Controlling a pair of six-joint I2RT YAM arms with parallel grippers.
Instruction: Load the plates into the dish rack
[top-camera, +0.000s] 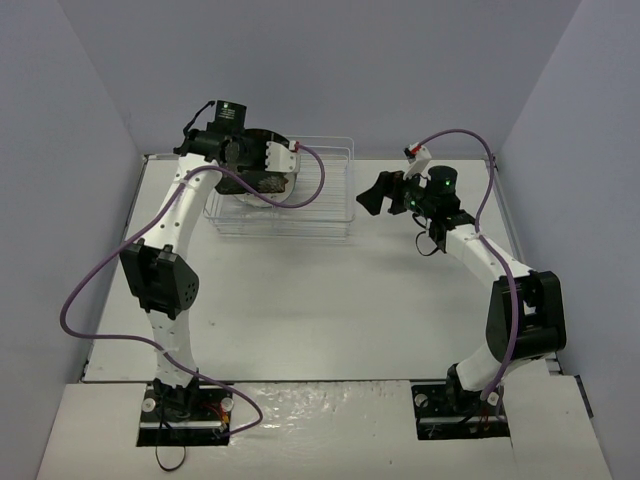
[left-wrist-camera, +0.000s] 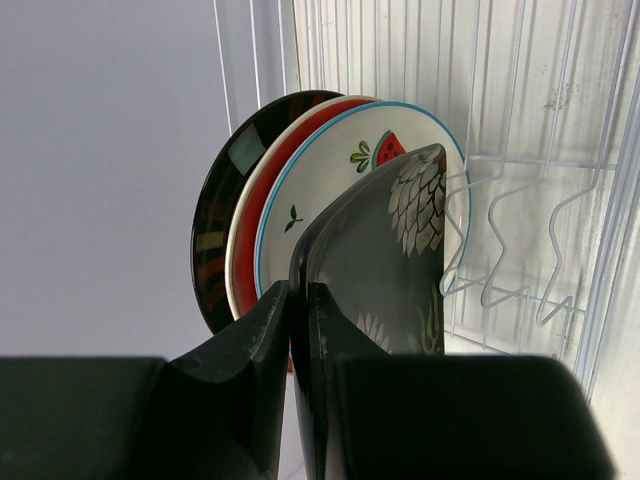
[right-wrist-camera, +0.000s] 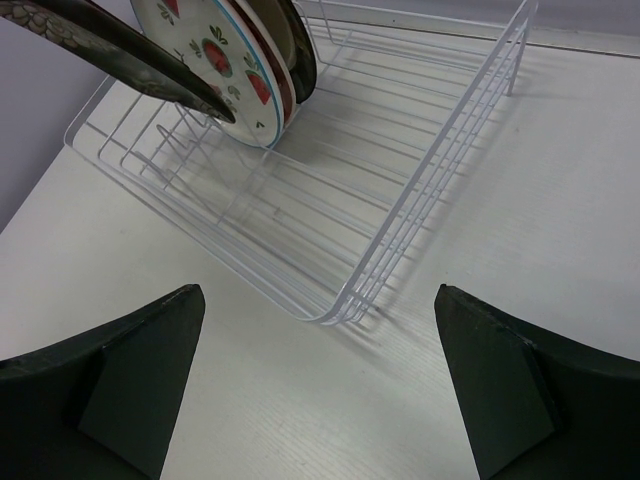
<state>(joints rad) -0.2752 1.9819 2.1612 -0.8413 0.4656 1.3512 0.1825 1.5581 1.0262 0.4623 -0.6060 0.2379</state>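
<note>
My left gripper (left-wrist-camera: 298, 290) is shut on the rim of the rounded-square black plate with white floral pattern (left-wrist-camera: 385, 260) and holds it upright, tilted, inside the dish rack (left-wrist-camera: 520, 230). Beside it stand three round plates: white with red spots (left-wrist-camera: 330, 190), red-rimmed (left-wrist-camera: 245, 235), and black-rimmed (left-wrist-camera: 212, 230). In the top view the left gripper (top-camera: 250, 160) is over the rack's (top-camera: 330, 195) left end. My right gripper (top-camera: 375, 195) is open and empty, just right of the rack. In the right wrist view it (right-wrist-camera: 318, 290) hovers over the table, facing the rack (right-wrist-camera: 440, 150) and the floral plate (right-wrist-camera: 110, 50).
The rack's right half shows bare wire prongs (left-wrist-camera: 510, 250). Grey walls enclose the white table (top-camera: 320, 300) on the left, back and right. Purple cables (top-camera: 100, 280) hang along both arms.
</note>
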